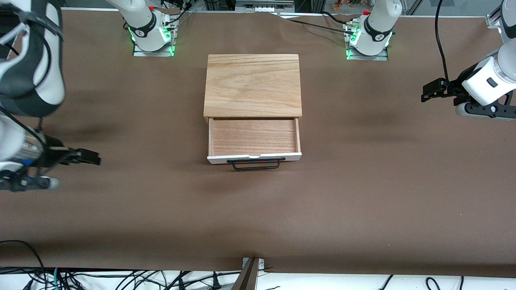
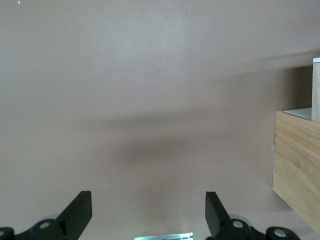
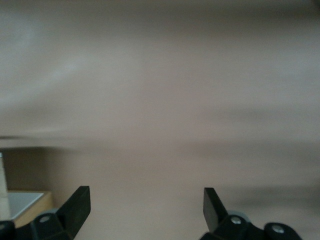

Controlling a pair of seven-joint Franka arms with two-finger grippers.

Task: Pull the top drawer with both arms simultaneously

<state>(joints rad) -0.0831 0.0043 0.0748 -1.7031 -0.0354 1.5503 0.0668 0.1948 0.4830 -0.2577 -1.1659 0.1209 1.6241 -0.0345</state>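
The left gripper (image 2: pixel 148 212) is showing its two black fingers (image 2: pixel 77 212) spread wide apart with nothing between them, only bare brown table (image 2: pixel 150 75) under the gap. The right gripper (image 3: pixel 146 210) is doing the same: its fingers (image 3: pixel 75 207) are standing well apart and pinching nothing, over the same brown surface.

The left gripper (image 1: pixel 433 90) is hanging over the table toward the left arm's end, well apart from the cabinet (image 1: pixel 252 84), whose light wood side is just showing at the edge of the left wrist view. The right gripper (image 1: pixel 86 157) is hanging over the table toward the right arm's end, equally clear of the cabinet. Neither gripper is touching anything.

The top drawer (image 1: pixel 254 139) is sitting in the middle of the table, already drawn out of the cabinet toward the front camera, so its reddish-brown wooden floor is lying open to view. Its white front panel is facing that camera, and the thin black handle (image 1: pixel 256 164) is projecting from it, untouched.

Judging by this, the pulling itself appears done and the arms are standing off at the sides. If anything is left, it is only a little more travel: that would call for both grippers coming in together to the handle, each closing on one end of the bar, and drawing evenly so the drawer is not skewing.
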